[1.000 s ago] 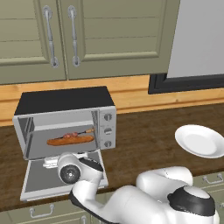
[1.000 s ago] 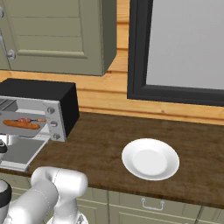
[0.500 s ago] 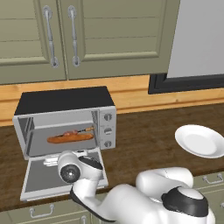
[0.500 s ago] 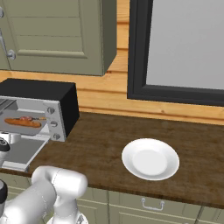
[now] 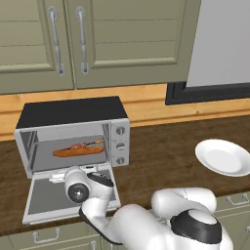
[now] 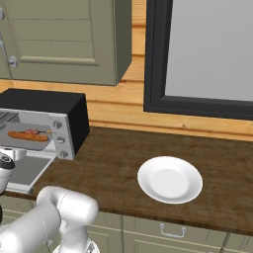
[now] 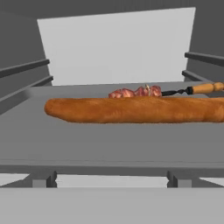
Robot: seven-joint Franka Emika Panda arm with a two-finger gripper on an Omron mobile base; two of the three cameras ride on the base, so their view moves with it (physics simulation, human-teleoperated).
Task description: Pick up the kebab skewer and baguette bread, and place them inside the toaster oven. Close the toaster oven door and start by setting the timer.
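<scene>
The boxy silver-grey toaster oven with the black top [image 5: 73,139] stands on the dark wooden desk [image 5: 166,156] with its silver-framed glass drop-down door [image 5: 49,197] lying flat and open toward the robot. Compared with a second ago, the white arm has pushed a little further toward the oven mouth, and the rack with the food has slid a little deeper inside. The pincer, seen only from behind, sits over the lowered door; its jaws stand wide with nothing between them. The slim orange-brown baguette bread [image 7: 135,109] lies across the grey rack inside the oven, and the thin kebab skewer with red-brown meat chunks [image 7: 151,92] lies just behind it. So the rack with the food is still being pushed in; closing the door and setting the timer on the knobs [image 5: 119,145] are left. A round white plate [image 6: 169,179] sits bare, well to the right.
</scene>
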